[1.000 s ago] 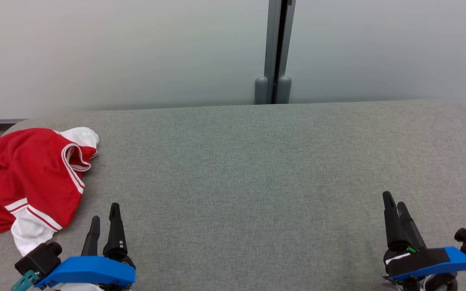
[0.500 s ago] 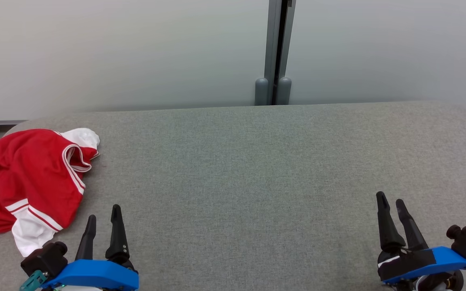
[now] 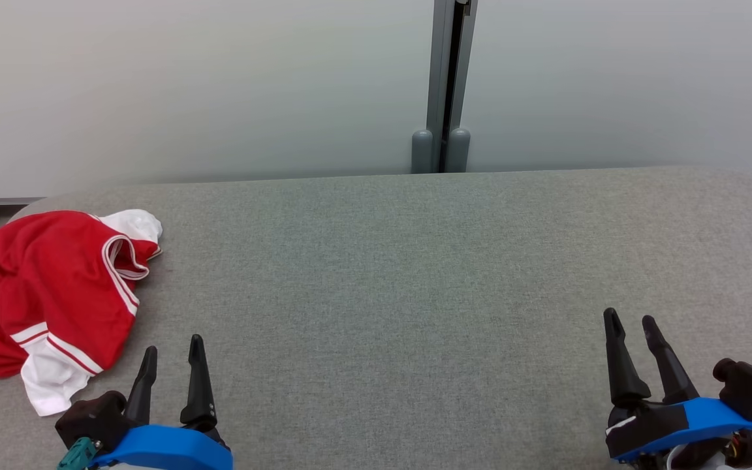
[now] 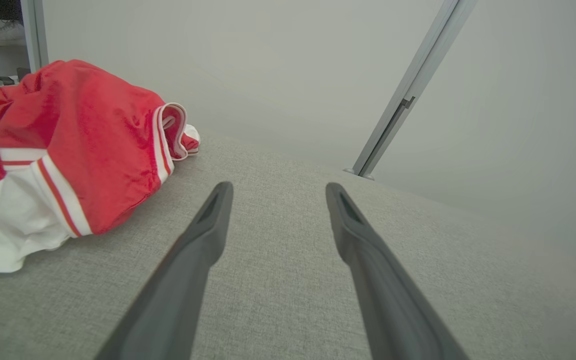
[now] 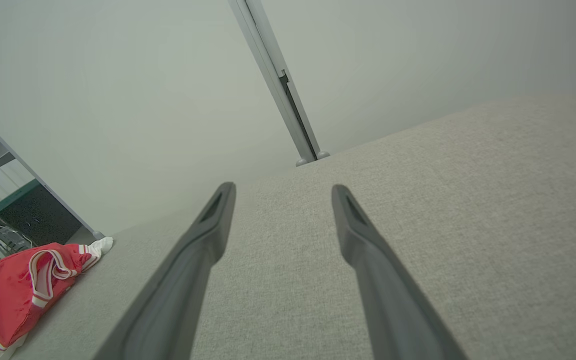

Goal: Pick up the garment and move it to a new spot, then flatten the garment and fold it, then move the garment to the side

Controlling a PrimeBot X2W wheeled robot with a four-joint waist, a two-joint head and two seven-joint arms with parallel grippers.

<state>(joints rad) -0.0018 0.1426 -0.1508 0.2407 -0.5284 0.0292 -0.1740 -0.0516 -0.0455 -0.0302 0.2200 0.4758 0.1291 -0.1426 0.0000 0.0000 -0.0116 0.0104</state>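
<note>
Dark left end effector (image 3: 173, 344): fingers spread wide, nothing between them, above the near left of the surface (image 3: 402, 274).
Dark right end effector (image 3: 629, 315): equally wide open and empty, above the near right.
Garment (image 3: 56, 287): red with white bands, crumpled in a heap at the surface's left end; at about 10 o'clock from the left end effector, near but not touching; far off at 9 o'clock from the right one.
Surface: grey fabric.

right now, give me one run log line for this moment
stage: before pickup | garment: crumpled, far left of table | left gripper: open, empty, near garment | right gripper: open, empty
</note>
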